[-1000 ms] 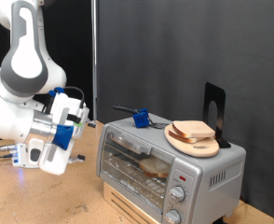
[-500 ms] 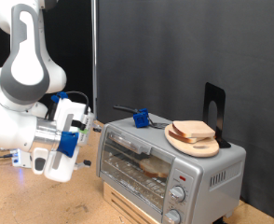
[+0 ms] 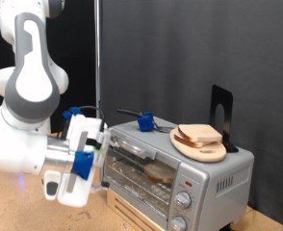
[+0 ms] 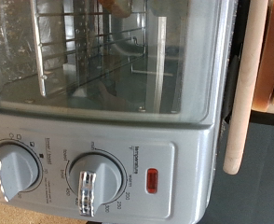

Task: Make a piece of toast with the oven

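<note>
Black curtains back a wooden bench (image 3: pixel 26 207) where the boxy silver toaster oven (image 3: pixel 175 173) stands shut, bread seemingly inside. Two more pale bread slices rest on the round wooden plate (image 3: pixel 192 147) atop it; the gripper (image 3: pixel 79 168) faces the glass door, and its jaws stand open

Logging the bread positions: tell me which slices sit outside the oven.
The two pieces of toast on the round wooden plate atop the oven; the other slice lies behind the glass door.
</note>
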Robot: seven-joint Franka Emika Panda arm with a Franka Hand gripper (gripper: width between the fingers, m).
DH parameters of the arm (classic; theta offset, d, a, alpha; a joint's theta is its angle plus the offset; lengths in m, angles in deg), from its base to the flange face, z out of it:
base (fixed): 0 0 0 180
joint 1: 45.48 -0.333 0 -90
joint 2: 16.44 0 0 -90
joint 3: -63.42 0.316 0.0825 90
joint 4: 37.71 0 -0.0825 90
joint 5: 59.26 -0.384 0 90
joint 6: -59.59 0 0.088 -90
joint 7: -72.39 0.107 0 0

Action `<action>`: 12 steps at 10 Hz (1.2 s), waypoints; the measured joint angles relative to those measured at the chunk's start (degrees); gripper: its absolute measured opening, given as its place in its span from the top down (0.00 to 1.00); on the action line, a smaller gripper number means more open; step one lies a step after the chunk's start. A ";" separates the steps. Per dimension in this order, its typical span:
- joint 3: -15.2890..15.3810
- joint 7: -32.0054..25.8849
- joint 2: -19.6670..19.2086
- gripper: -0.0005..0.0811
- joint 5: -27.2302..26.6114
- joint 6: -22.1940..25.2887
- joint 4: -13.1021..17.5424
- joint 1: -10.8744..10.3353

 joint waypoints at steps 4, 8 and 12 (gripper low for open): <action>-0.04 0.62 -0.07 0.01 -0.95 3.19 -0.67 0.37; 1.32 7.60 -5.39 0.01 -6.69 -2.73 6.37 -0.62; 1.68 7.94 -8.02 0.01 -4.49 -1.63 9.91 -1.08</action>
